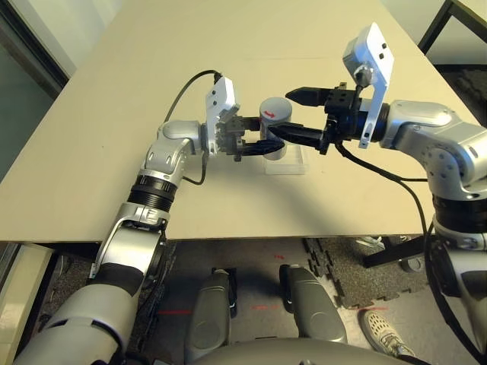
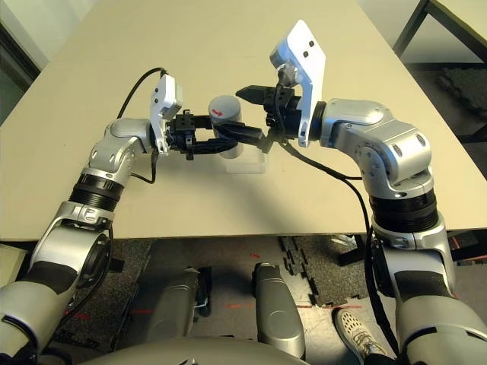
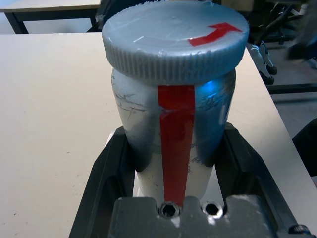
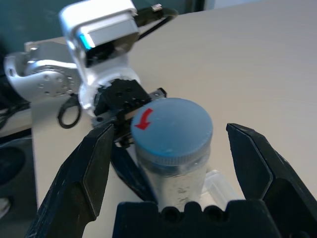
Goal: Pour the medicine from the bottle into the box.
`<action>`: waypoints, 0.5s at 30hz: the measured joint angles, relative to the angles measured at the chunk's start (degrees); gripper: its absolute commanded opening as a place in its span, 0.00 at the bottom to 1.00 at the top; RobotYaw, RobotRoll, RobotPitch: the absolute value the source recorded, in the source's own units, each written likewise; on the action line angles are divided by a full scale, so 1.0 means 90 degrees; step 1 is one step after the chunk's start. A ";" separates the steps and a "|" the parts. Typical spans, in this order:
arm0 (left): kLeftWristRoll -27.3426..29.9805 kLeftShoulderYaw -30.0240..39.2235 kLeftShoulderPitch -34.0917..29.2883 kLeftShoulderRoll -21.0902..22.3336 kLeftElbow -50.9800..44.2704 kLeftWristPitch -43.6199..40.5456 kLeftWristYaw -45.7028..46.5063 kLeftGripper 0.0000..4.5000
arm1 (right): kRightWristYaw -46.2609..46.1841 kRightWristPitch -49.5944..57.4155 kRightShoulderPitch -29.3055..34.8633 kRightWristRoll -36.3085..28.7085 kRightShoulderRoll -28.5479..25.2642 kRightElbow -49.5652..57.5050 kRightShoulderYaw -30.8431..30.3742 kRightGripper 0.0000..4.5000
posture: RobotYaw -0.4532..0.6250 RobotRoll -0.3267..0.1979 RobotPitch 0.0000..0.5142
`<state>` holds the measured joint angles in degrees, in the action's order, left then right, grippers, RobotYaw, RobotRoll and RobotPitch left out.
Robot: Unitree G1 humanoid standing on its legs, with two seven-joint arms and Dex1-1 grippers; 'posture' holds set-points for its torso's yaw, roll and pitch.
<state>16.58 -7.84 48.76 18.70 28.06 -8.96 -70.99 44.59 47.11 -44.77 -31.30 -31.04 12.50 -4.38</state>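
Left pincer (image 1: pixel 255 146) grips the bottle (image 1: pixel 275 125) (capped) above the beige table (image 1: pixel 114 114); right pincer (image 1: pixel 293 114) gapes around it.

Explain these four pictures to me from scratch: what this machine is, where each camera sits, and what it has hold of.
This is a humanoid robot with two silver arms, working at a table. Two pictures come from cameras in its head, looking down; the other two sit on its wrists, looking along the black fingers. The left gripper is shut on the bottle, a grey one with a red stripe and a capped top, held upright. The right gripper is open, its fingers to either side of the cap without touching. The clear box lies on the table beneath the bottle.
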 measured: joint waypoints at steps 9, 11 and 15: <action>0.0001 -0.0003 0.0000 -0.0028 -0.0045 -0.0001 0.0000 0.54 | 0.0073 -0.0297 -0.0190 0.0238 0.0198 -0.0198 -0.0159 1.00 | 0.27 0.62 0.26; 0.0000 -0.0003 0.0000 -0.0028 -0.0046 -0.0002 0.0000 0.54 | 0.0093 -0.0321 -0.0190 0.0263 0.0206 -0.0204 -0.0178 0.92 | 0.27 0.62 0.27; 0.0000 -0.0004 0.0000 -0.0028 -0.0046 -0.0002 0.0000 0.54 | 0.0144 -0.0333 -0.0190 0.0287 0.0209 -0.0206 -0.0179 0.63 | 0.27 0.62 0.27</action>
<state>16.58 -7.87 48.76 18.44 27.65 -8.98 -70.99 45.88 44.12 -46.49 -28.71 -29.16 10.65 -6.00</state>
